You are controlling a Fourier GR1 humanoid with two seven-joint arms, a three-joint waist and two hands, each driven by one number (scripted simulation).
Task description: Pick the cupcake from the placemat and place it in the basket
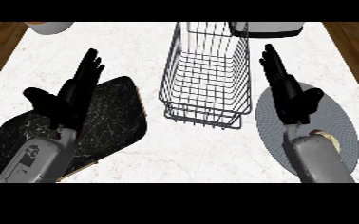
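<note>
Cupcake (332, 141) sits on the grey placemat (341, 110), half hidden by the right forearm. Right hand (293, 99) hovers beyond it, fingers straight, empty; left hand (70, 92) likewise. Grasp not begun: next, draw the right hand back onto it, then carry to the basket (170, 76).

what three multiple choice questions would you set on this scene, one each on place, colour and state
1. Where is the wire basket? A between the left robot hand and the right robot hand; B left of both; C right of both.
2. What colour is the round placemat? A red; B grey; C green.
3. How is the right robot hand? A open, fingers straight; B shut in a fist; C curled round a basket wire.
1 A, a hand shows on each side; 2 B, its bare part is grey; 3 A, its fingers are straight, holding nothing.
</note>
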